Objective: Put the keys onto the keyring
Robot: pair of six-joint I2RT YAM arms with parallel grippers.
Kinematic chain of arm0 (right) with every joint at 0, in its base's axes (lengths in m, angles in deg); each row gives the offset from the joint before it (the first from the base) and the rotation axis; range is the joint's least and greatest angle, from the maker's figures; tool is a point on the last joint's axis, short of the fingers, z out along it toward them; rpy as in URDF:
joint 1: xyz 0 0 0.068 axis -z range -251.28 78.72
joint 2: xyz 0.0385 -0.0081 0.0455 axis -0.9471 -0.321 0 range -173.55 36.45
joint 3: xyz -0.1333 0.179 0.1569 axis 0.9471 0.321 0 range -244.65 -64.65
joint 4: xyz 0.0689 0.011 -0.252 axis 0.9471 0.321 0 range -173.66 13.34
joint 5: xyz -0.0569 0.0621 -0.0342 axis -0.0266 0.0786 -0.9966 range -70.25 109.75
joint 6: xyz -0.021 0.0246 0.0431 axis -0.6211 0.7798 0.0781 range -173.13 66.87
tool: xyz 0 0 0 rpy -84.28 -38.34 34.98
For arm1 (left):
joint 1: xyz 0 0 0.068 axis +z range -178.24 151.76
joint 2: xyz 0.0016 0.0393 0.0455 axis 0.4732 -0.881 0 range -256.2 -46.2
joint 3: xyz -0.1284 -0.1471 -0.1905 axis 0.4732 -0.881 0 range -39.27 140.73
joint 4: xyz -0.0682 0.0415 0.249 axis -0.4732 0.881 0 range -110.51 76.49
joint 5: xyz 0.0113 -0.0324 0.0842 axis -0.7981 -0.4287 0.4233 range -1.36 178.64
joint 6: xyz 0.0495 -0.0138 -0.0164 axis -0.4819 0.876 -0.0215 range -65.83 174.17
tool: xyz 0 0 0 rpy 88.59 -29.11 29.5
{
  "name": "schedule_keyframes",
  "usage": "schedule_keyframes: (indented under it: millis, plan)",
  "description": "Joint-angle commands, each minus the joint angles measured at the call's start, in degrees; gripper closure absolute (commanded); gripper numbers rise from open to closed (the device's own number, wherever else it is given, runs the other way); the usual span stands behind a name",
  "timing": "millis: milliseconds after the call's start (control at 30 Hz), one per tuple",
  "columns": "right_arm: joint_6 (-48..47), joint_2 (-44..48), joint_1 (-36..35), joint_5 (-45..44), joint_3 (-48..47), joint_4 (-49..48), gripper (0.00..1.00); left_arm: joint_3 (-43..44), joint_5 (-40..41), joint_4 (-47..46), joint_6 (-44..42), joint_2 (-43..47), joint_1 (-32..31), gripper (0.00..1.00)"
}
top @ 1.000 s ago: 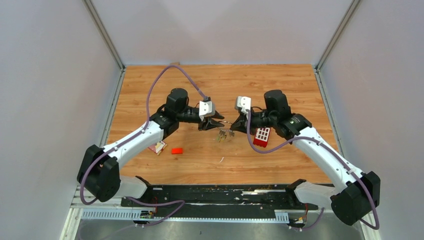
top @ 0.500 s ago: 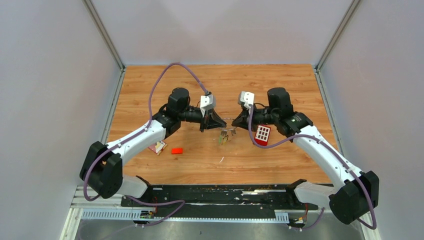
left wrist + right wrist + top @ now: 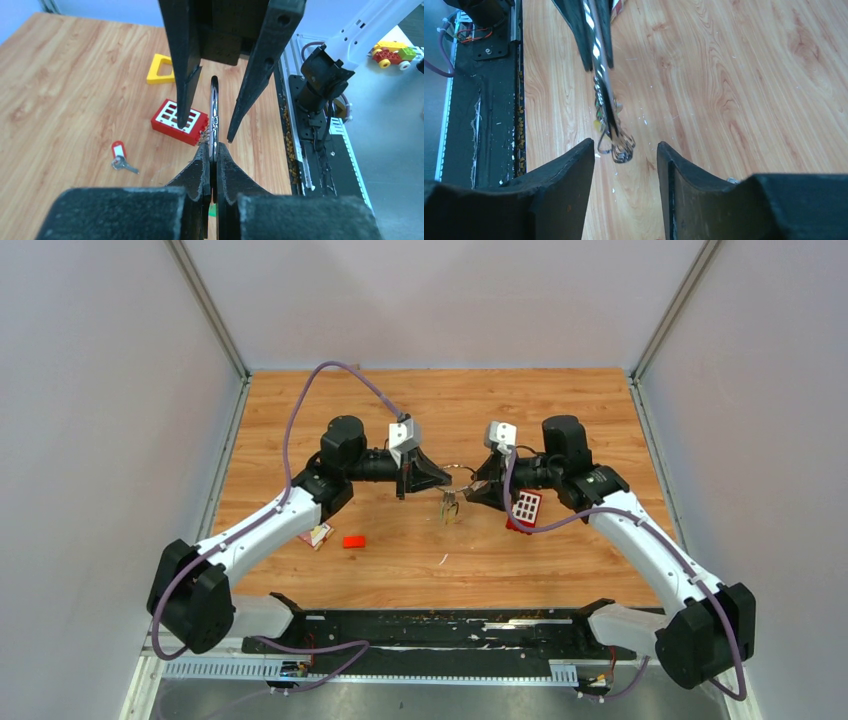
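Two left jaws tight on keyring (image 3: 214, 116)

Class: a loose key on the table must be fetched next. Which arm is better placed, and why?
Right. The right gripper stands open and empty, while the left gripper is shut on the keyring. The red-tagged key lies near the red block.

The light-brown wood-grain counter (image 3: 560, 410) carries loose parts. Seen from above, taken from its centre:
- A red rectangular block with white squares (image 3: 524, 508) lies at 3 o'clock.
- A small plain red block (image 3: 353, 541) lies at 8 o'clock.

Left wrist view, taken from the squared block:
- A silver key with a red plastic tag (image 3: 120, 157) lies at 8 o'clock.
- A yellow plastic frame (image 3: 161, 69) lies at 11 o'clock.
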Motion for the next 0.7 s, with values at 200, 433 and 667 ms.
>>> schedule_keyframes:
  millis: [200, 433, 667]
  plan:
    - [-5.34, 0.0, 2.59, 11.08, 0.84, 1.87, 0.53, -1.01, -0.38, -5.71, 1.74, 3.78, 0.47, 1.0]
    - [-6.29, -0.42, 2.64, 12.94, 0.31, 1.42, 0.59, -1.49, -1.11, -7.0, 2.85, 3.25, 0.48, 1.0]
    - [-6.83, -2.32, 2.5, 13.65, -0.91, 2.29, 0.78, -1.66, -1.54, -7.66, 3.59, 2.86, 0.51, 1.0]
